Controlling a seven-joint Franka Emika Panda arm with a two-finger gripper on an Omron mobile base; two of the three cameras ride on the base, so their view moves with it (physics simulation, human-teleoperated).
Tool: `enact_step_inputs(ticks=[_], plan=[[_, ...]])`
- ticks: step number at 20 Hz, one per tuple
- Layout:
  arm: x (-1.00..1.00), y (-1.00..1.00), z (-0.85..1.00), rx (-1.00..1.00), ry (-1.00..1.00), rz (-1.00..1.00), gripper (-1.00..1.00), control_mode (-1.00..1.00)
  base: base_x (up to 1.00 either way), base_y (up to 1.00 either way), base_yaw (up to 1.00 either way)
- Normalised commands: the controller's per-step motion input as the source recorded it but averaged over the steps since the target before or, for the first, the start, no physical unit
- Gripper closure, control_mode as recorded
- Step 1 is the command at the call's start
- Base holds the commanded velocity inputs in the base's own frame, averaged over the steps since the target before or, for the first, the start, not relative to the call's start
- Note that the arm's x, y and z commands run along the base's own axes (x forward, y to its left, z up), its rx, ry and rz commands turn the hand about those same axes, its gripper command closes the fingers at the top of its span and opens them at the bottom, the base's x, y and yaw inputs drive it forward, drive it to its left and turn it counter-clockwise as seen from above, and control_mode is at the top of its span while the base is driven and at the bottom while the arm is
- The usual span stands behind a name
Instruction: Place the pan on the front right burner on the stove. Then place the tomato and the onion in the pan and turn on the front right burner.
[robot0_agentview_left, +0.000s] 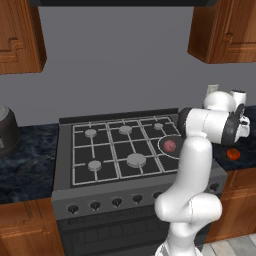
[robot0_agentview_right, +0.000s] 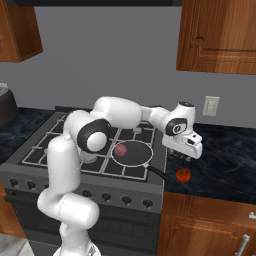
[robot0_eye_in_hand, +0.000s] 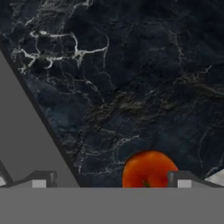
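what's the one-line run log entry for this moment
end effector: open, above bright red-orange tomato on dark marble counter | dull pinkish onion: in dark round pan on stove | tomato: not yet grasped

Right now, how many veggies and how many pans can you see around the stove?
Tomato, on the counter: 1
Onion, in the pan: 1
Pan, on the stove: 1
Total: 3

Both base views look forward and down at the stove (robot0_agentview_left: 120, 150) from behind the arm, at seven and five o'clock, sharing its grates. The hand view looks closely down onto the counter (robot0_eye_in_hand: 144, 78).
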Motion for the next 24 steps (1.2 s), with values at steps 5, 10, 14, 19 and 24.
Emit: enact_step_inputs(ticks=[5, 10, 14, 19, 24], plan=[[0.0, -0.27, -0.23, 0.01, 0.04, 0.0, -1.0, -1.0, 0.0, 0.0, 0.0], [0.0, -0.13, -0.35, 0.02, 0.07, 0.0, -1.0, -1.0, 0.0, 0.0, 0.0], [0.0, -0.06, -0.28, 0.03, 0.09, 0.0, -1.0, -1.0, 0.0, 0.0, 0.0], [-0.04, -0.06, -0.15, 0.02, 0.07, 0.0, -1.0, -1.0, 0.0, 0.0, 0.0], [-0.18, -0.01, -0.05, 0.03, 0.05, 0.0, -1.0, -1.0, 0.0, 0.0, 0.0]])
